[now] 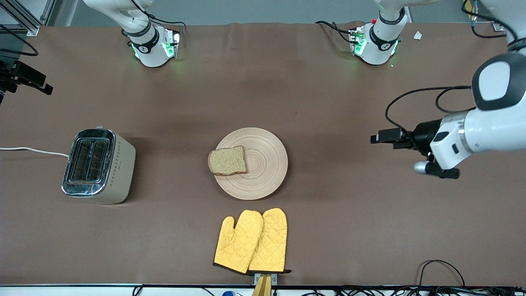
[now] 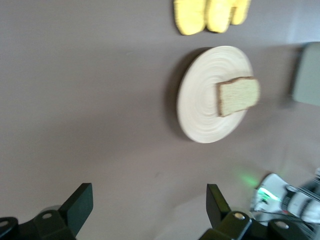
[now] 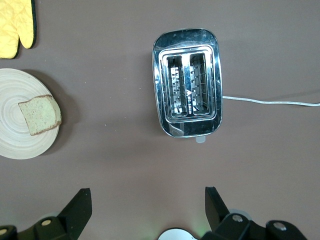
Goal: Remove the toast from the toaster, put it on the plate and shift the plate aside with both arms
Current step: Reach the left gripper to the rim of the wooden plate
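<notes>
Left end effector (image 2: 147, 212) is seen with its fingers spread apart and empty, held in the air over bare table toward the left arm's end, well apart from the plate. Right end effector (image 3: 145, 210) is likewise spread apart and empty, and is shown by its wrist view to hang above the toaster; it is found at the left edge of the front view.

With the plate (image 1: 267, 172) taken as the landmark, a pair of yellow quilted oven mitts (image 1: 251, 241) is found nearer to the front camera, just off the plate's rim. The toast (image 1: 227, 160) is laid flat on the plate, at the edge toward the right arm's end, its crust slightly overhanging the rim. The toaster (image 1: 98, 165) is set well apart from the plate toward the right arm's end, both slots empty, its white cord (image 1: 33, 150) led away from the plate.

The removal and placing steps are judged done; the plate is left to be moved aside. That move is judged to turn on the plate lying between the two end effectors, with the toaster-side rim falling to the right arm and the bare rim to the left arm.
</notes>
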